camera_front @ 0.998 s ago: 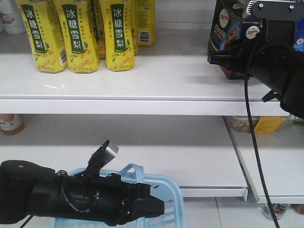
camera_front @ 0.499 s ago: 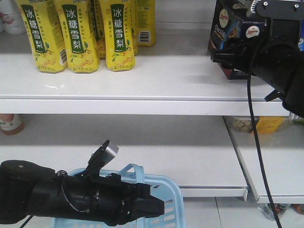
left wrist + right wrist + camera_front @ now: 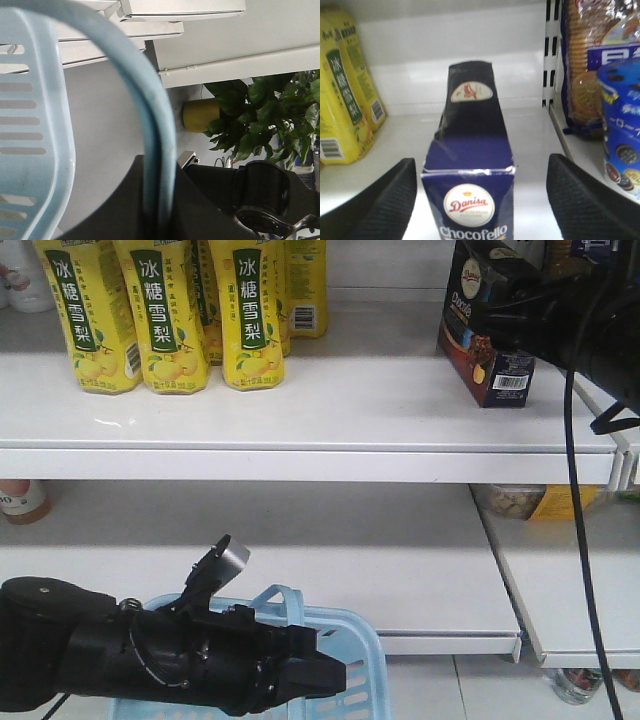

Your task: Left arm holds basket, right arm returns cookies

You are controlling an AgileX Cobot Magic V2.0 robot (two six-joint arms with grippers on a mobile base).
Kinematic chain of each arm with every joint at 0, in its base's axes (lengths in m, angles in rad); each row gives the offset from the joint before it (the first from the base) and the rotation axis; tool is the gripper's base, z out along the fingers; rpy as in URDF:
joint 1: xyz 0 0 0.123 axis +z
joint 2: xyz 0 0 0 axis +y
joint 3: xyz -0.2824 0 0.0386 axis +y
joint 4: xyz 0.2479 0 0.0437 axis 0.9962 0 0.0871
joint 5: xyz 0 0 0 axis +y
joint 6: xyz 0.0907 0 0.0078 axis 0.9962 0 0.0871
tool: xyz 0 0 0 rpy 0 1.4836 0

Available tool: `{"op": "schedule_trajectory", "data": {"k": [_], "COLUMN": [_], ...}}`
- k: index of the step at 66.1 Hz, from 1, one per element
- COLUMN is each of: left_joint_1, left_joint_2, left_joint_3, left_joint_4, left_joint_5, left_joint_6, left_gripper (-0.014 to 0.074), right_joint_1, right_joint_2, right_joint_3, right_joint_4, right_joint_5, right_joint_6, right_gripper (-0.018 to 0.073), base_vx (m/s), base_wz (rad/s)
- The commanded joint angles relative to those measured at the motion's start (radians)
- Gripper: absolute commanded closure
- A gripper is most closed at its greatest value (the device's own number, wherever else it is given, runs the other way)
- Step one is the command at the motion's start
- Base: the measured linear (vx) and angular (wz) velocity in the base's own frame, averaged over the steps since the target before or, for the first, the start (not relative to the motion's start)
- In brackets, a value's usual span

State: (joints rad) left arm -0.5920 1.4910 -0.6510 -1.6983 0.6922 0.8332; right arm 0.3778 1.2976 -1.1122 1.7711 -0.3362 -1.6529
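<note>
The cookies, a dark navy "Danisa Chocofello" carton, stand upright on the right end of the upper shelf. My right gripper is in front of the carton's top, open. In the right wrist view the carton sits between the two black fingers, with a gap on each side. At the bottom left my left gripper is shut on the handle of the light blue basket. The left wrist view shows the handle running down between the black jaws beside the slotted basket wall.
Yellow pear-drink bottles stand at the upper shelf's left, also. Right of the carton are a biscuit pack and a blue cookie pack. A lower shelf lies behind the basket. A potted plant shows beyond the left arm.
My right gripper has drawn back to the right from the carton, uncovering its barcode side; the carton stays standing on the shelf. The left arm and basket have not moved.
</note>
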Motion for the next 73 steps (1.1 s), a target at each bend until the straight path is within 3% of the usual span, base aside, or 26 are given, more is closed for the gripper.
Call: {"op": "schedule_trajectory", "data": {"k": [1, 18, 36, 44, 66, 73], "left_joint_1": [-0.004, -0.004, -0.004, -0.004, -0.004, -0.004], "left_joint_2": [-0.041, -0.041, -0.041, -0.041, -0.041, -0.041], "left_joint_3": [-0.030, -0.030, -0.030, -0.030, -0.030, -0.030], "left_joint_4": [-0.070, -0.070, -0.070, -0.070, -0.070, -0.070], "left_joint_5": [0.038, 0.038, 0.038, 0.038, 0.038, 0.038], "left_joint_6": [0.009, 0.009, 0.009, 0.009, 0.009, 0.009], "left_gripper": [0.0603, 0.0603, 0.0603, 0.0603, 0.0603, 0.0603], "right_joint_1": [0.006, 0.127, 0.304, 0.403, 0.711, 0.784], "right_joint_2": [-0.053, -0.108, -0.185, -0.231, -0.377, -0.452], "right_joint_3": [-0.031, -0.031, -0.031, -0.031, -0.024, 0.056], "right_joint_4": [0.002, 0.002, 0.002, 0.002, 0.002, 0.002], "right_joint_5": [0.023, -0.083, -0.389, -0.488, -0.816, -0.832], "right_joint_6": [-0.008, -0.084, -0.220, -0.305, -0.404, -0.405], "right_gripper": [0.0029, 0.0029, 0.0029, 0.0029, 0.0029, 0.0029], "base_vx": [0.00, 0.00, 0.00, 0.00, 0.00, 0.00], "base_wz": [0.00, 0.00, 0.00, 0.00, 0.00, 0.00]}}
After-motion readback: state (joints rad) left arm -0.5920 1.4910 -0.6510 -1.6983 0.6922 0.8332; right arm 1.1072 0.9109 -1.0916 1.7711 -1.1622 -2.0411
